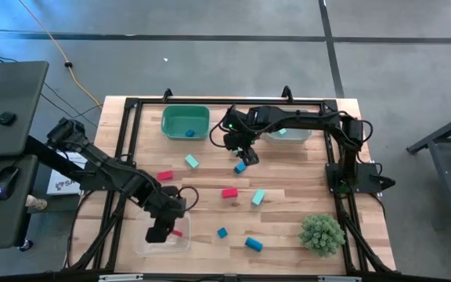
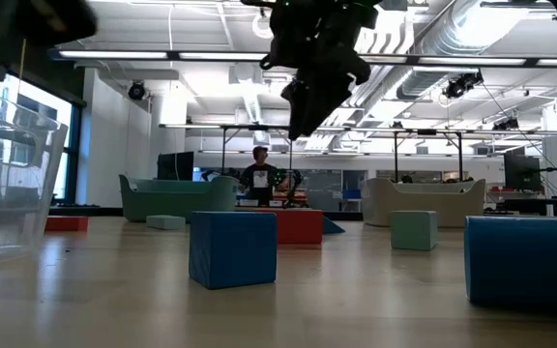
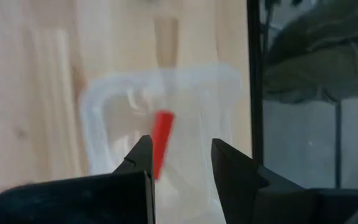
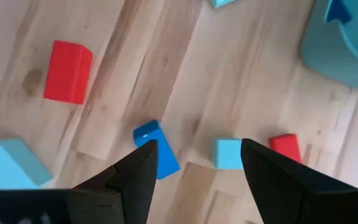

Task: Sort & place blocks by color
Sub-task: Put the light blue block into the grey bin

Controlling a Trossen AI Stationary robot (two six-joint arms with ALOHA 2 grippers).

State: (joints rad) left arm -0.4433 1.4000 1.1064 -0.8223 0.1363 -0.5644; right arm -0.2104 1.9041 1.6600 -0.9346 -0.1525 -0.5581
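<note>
A: Where is the right gripper (image 1: 241, 153)?
B: Jaws apart, empty, above a blue block (image 4: 156, 149) near the green bin (image 1: 185, 122).
A: And the left gripper (image 1: 160, 232)?
B: Spread over the clear bin (image 1: 143, 245); the red block (image 3: 161, 142) probably lies inside.

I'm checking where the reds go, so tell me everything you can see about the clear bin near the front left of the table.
The clear bin is a shallow, see-through plastic tray with rounded corners, sitting flat on the wooden table near its front left edge. One red block lies inside it. The left end effector is moving well above it with fingers open, holding nothing.
</note>
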